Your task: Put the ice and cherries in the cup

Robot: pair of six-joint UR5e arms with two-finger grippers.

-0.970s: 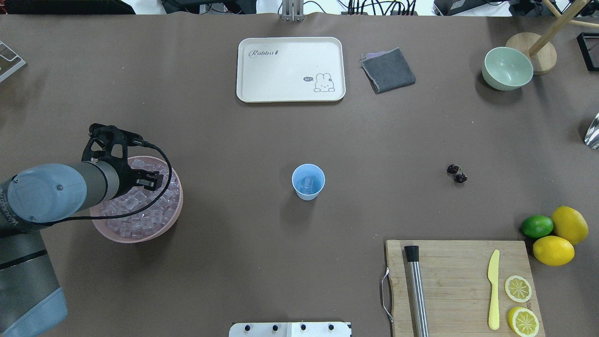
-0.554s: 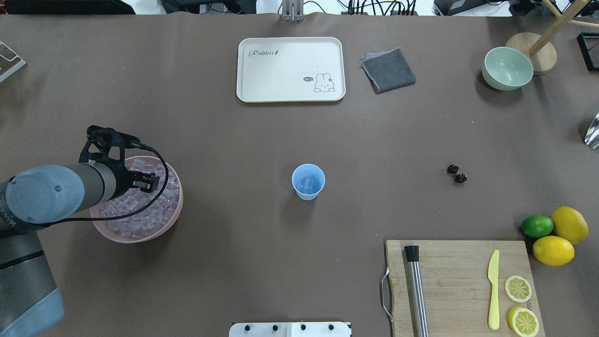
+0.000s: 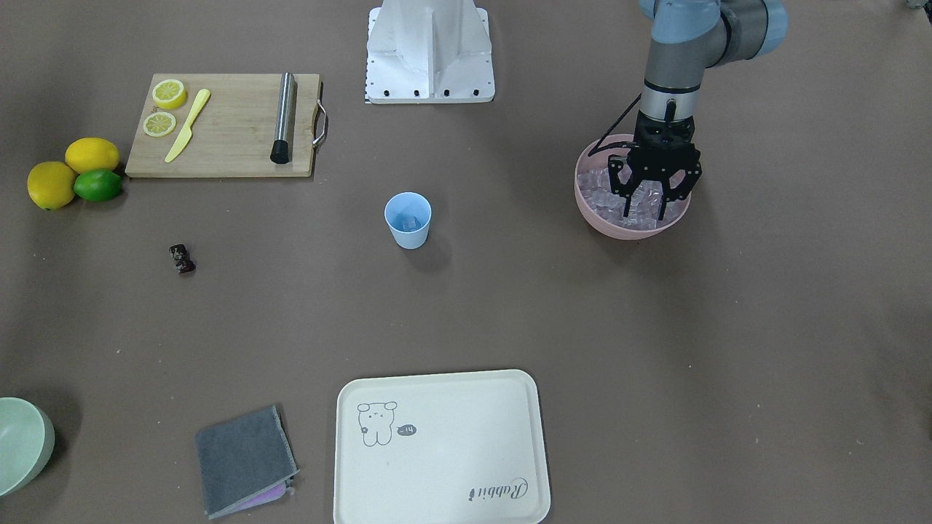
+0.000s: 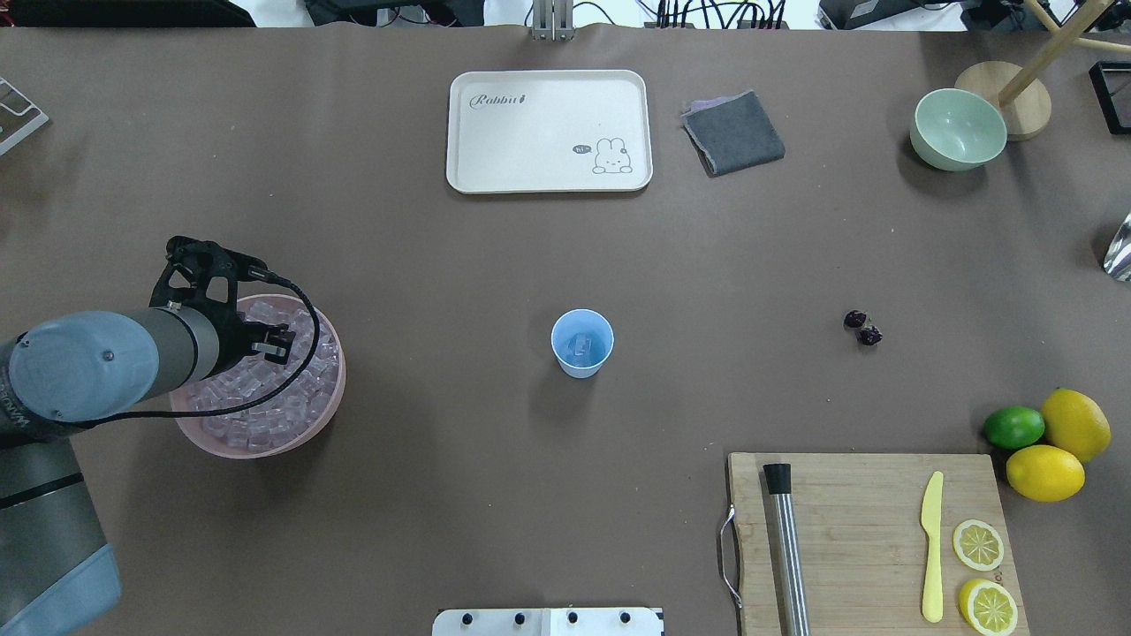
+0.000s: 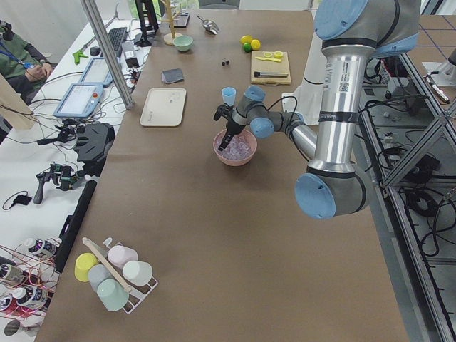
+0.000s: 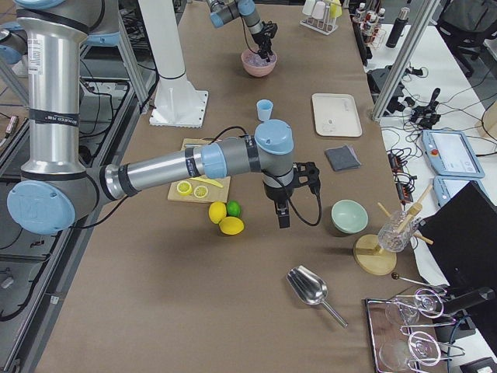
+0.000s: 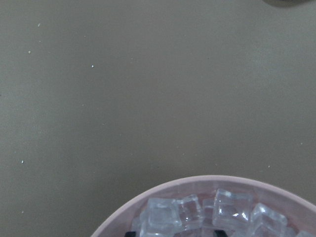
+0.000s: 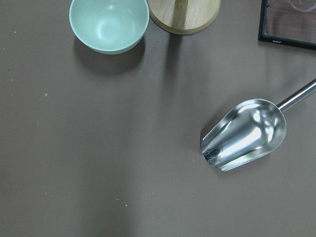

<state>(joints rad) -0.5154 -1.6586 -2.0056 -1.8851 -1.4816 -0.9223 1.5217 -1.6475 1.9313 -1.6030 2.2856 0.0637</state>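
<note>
The light blue cup (image 4: pixel 582 344) stands mid-table with one ice cube inside; it also shows in the front view (image 3: pixel 408 220). Clear ice cubes (image 4: pixel 265 402) fill a pink bowl (image 4: pixel 329 408) at the left. My left gripper (image 3: pixel 644 216) is open, pointing down, with its fingertips above the ice (image 3: pixel 644 200). The left wrist view shows the ice (image 7: pixel 197 212) and the bowl's rim (image 7: pixel 207 179). Two dark cherries (image 4: pixel 863 328) lie on the table right of the cup. My right gripper (image 6: pixel 281 217) shows only in the exterior right view, where it is open.
A cream tray (image 4: pixel 549 130), a grey cloth (image 4: pixel 733 132) and a pale green bowl (image 4: pixel 958 129) lie at the far side. A cutting board (image 4: pixel 866 539) holds a muddler, knife and lemon slices; lemons and a lime (image 4: pixel 1014 427) sit beside it. A metal scoop (image 8: pixel 244 136) lies below the right wrist.
My left gripper has barely moved over the pink bowl, staying open above the ice. Nothing else has moved.
</note>
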